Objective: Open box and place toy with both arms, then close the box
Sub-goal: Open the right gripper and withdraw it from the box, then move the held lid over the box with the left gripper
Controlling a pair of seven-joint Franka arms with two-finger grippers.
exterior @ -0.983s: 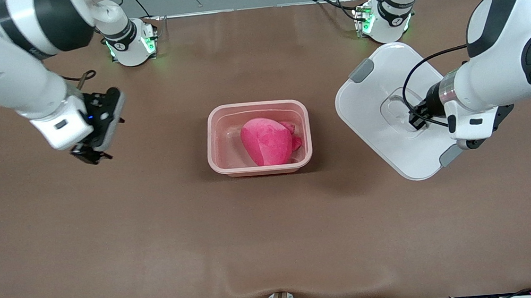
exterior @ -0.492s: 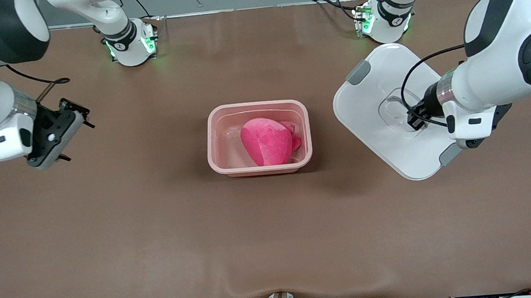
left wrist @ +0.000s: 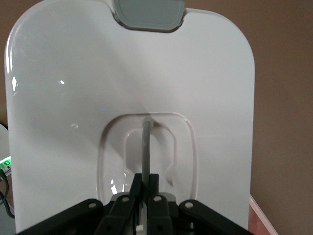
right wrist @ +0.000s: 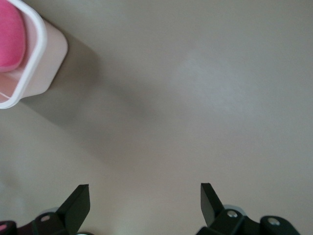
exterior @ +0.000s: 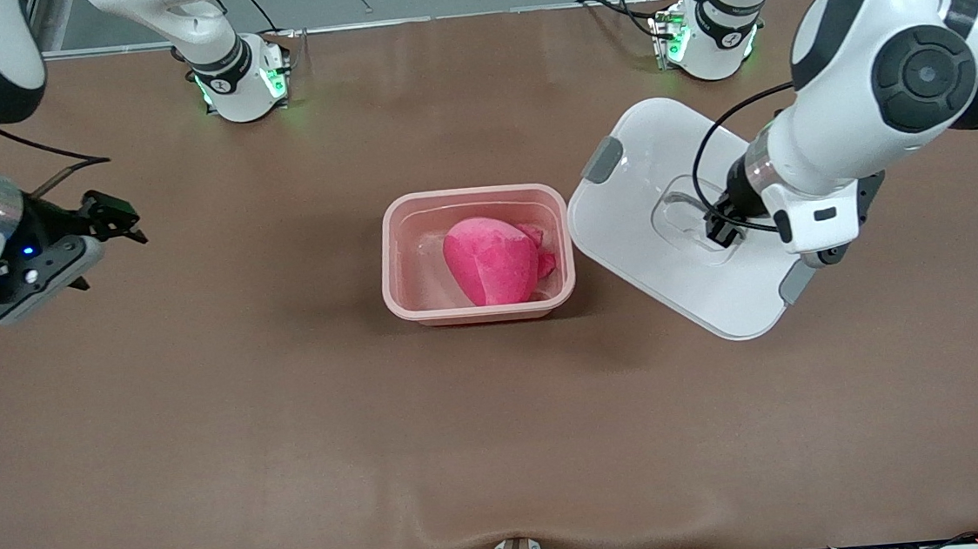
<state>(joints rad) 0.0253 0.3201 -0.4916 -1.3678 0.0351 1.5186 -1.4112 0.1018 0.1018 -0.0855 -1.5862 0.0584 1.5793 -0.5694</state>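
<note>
Front view: closing step — left hand [exterior: 719, 228] pinches the lid [exterior: 672, 277] by its handle, beside the box [exterior: 480, 310] holding the toy [exterior: 492, 261]; next it needs squaring over the rim. Right hand [exterior: 105, 219] moves away to the left over the counter [exterior: 292, 430], jaws wide and empty.

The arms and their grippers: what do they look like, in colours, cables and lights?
Both arms are glossy white with black joint bands and round black caps. The left gripper and right gripper are black with two fingers. A black cable loops along each wrist. Green lights glow on both bases; a blue light shows by the right gripper.
</note>
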